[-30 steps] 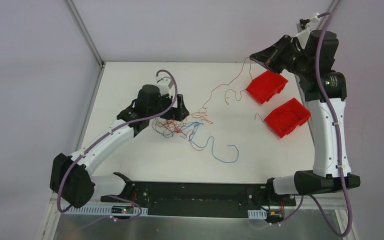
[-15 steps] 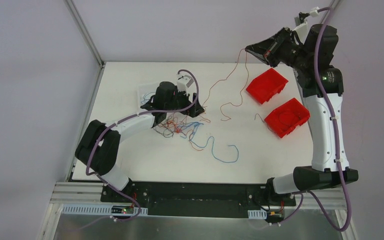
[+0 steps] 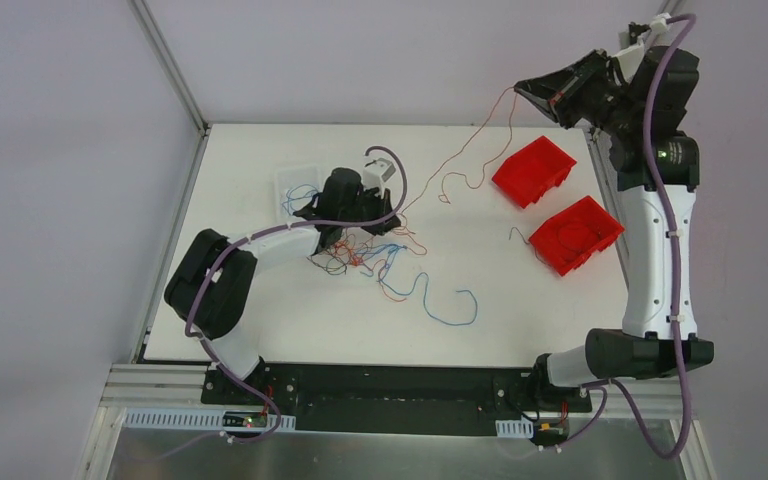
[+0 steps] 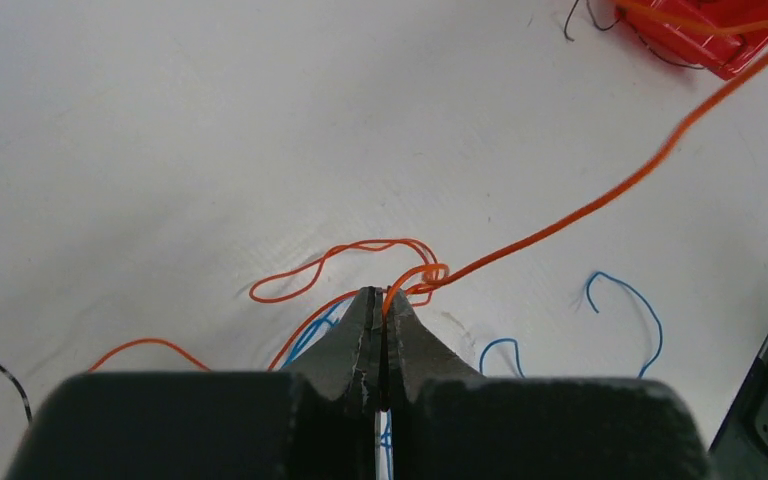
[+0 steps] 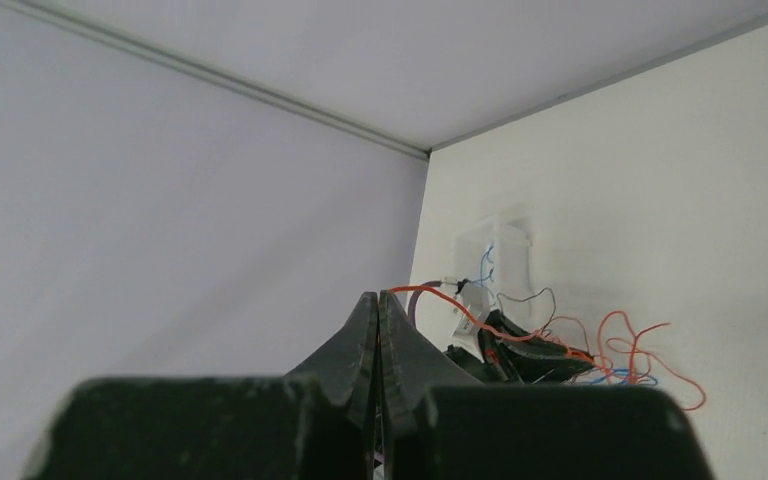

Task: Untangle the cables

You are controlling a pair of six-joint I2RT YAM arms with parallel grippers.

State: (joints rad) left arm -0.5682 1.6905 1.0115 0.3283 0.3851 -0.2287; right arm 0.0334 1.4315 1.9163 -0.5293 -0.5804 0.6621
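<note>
The cables [image 3: 365, 255] lie as a bunch of thin orange, blue, red and black wires at the table's middle. My left gripper [image 3: 388, 222] sits low at the bunch's far edge. In the left wrist view, the left gripper [image 4: 382, 295] is shut on an orange cable [image 4: 560, 215] just below a small knot. That cable [image 3: 480, 128] climbs to my right gripper [image 3: 520, 90], which is raised high at the back right. The right wrist view shows the right gripper [image 5: 378, 297] shut on the orange cable partway along.
Two red bins [image 3: 533, 172] [image 3: 575, 235] stand on the right, the nearer one holding a few wires. A white tray [image 3: 295, 185] with blue wires lies behind the left gripper. A loose blue wire [image 3: 450, 305] curls in front of the bunch.
The left arm swung right to the bunch's far edge and its jaws shut on the orange cable. The right gripper rose and moved slightly toward the back, drawing that cable out.
</note>
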